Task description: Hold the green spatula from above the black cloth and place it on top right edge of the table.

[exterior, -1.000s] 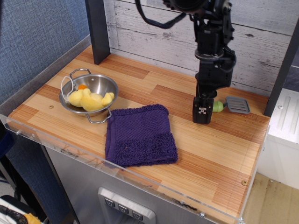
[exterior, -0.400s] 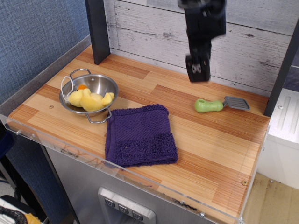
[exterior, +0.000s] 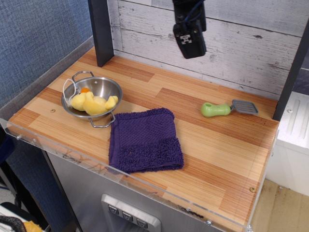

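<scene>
A striped wooden table (exterior: 159,96) stands against a whitewashed plank wall (exterior: 251,43). At far left, a steel bowl (exterior: 107,88) holds a yellow plush toy (exterior: 91,103). The green spatula (exterior: 228,108) lies flat near the far right edge, well right of the black cloth (exterior: 144,140). The gripper (exterior: 189,43) hangs high above; I cannot tell whether its jaws are apart.

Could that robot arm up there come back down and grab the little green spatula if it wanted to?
Probably yes. The green spatula lies in the open on the table, with nothing on top of it or crowding it. The gripper hangs high above, to one side, and nothing stands between them.
</scene>
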You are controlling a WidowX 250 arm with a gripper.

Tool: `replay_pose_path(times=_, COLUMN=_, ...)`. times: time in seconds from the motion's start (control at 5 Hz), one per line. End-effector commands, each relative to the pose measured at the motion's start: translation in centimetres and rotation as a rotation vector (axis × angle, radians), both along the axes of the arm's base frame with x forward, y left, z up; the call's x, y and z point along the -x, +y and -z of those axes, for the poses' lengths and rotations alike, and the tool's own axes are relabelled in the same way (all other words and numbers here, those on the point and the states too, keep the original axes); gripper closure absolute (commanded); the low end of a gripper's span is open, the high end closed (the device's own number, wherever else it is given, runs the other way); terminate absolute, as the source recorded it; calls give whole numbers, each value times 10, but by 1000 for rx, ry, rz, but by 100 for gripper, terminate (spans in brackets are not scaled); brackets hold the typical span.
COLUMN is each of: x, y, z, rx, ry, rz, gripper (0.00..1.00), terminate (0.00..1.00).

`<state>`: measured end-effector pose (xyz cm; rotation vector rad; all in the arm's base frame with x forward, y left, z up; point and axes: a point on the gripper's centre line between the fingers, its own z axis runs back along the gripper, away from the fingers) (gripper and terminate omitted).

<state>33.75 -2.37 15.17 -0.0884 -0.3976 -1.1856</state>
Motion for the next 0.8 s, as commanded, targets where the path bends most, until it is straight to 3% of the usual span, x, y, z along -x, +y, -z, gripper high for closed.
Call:
replay_pose_path(times=0.0, x=8, y=9, z=-20, rx=-27, ry=-68, rz=-13, gripper=0, terminate=0)
replay_pose_path(times=0.4, x=8, y=9, z=-20, rx=-27, ry=-68, rz=-13, gripper=0, terminate=0)
replay_pose_path(times=0.6, x=8, y=9, z=-20, rx=-27, ry=-68, rz=-13, gripper=0, terminate=100)
